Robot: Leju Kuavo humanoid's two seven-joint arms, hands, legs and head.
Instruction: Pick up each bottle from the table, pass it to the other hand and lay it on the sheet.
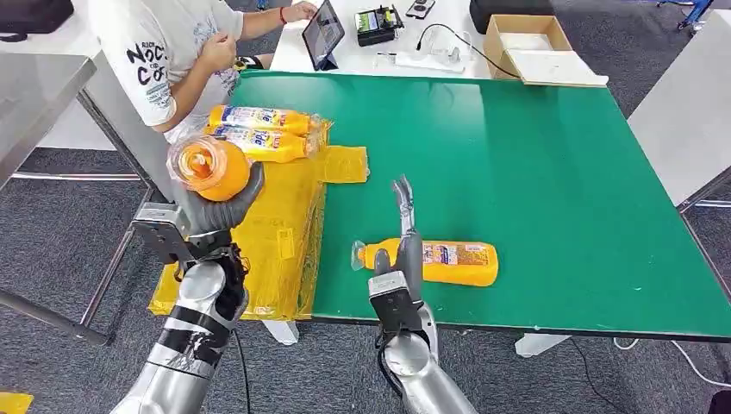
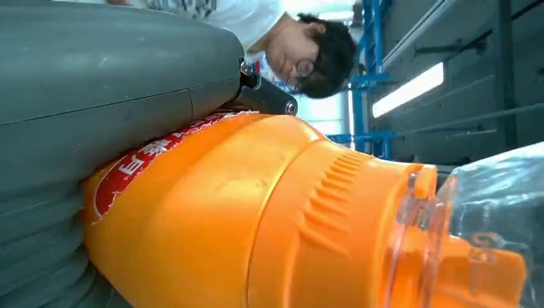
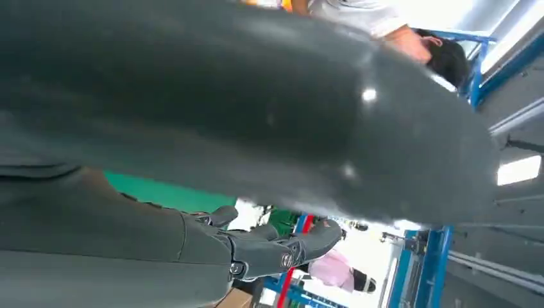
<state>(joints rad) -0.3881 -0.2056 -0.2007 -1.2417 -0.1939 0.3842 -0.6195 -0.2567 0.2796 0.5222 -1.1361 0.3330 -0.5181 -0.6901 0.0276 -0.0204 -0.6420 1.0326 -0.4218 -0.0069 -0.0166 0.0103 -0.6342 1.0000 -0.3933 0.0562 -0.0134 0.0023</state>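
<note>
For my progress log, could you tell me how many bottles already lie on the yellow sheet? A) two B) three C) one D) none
A: two bottles lie side by side on the yellow sheet; a third is in the left hand, a fourth on the green table.

I count 4 orange bottles: 2 lying side by side on the yellow sheet [image 1: 289,224], 1 [image 1: 211,168] held in the left robot hand [image 1: 226,205], and 1 [image 1: 435,261] lying on the green worktop [image 1: 517,172]. I see 1 sheet, 1 tablet [image 1: 323,34], 1 cardboard box [image 1: 527,47] and 1 person [image 1: 172,52].
</note>
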